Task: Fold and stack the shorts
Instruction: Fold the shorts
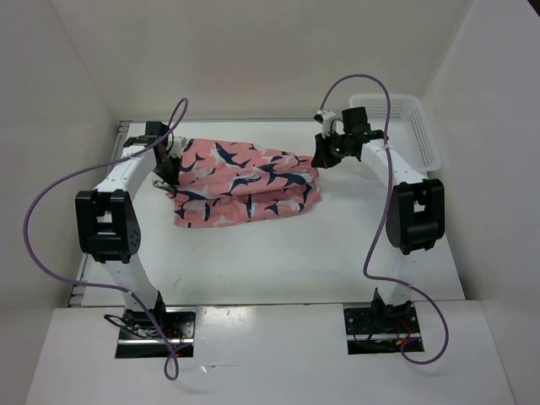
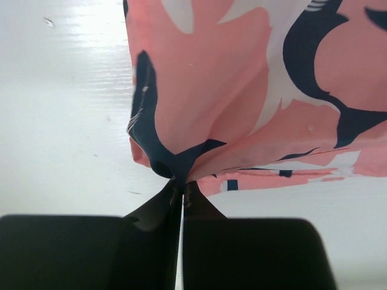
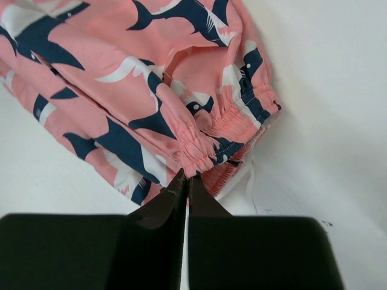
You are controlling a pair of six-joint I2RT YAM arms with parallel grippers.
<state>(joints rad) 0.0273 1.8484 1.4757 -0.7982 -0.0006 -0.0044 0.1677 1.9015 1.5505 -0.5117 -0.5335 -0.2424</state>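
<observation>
The salmon-pink shorts (image 1: 245, 181) with navy and white shark prints lie bunched in the middle of the white table, partly lifted at both ends. My left gripper (image 1: 165, 169) is shut on the shorts' left edge; in the left wrist view the fabric (image 2: 242, 90) rises out of the pinched fingertips of that gripper (image 2: 182, 183). My right gripper (image 1: 324, 157) is shut on the elastic waistband at the right end; the right wrist view shows the gathered waistband (image 3: 208, 145) caught between the tips of the gripper (image 3: 187, 176). A white drawstring (image 3: 251, 184) hangs beside it.
A white plastic mesh basket (image 1: 413, 126) stands at the back right corner of the table, just behind my right arm. White walls close in the table at the back and both sides. Purple cables loop from both arms.
</observation>
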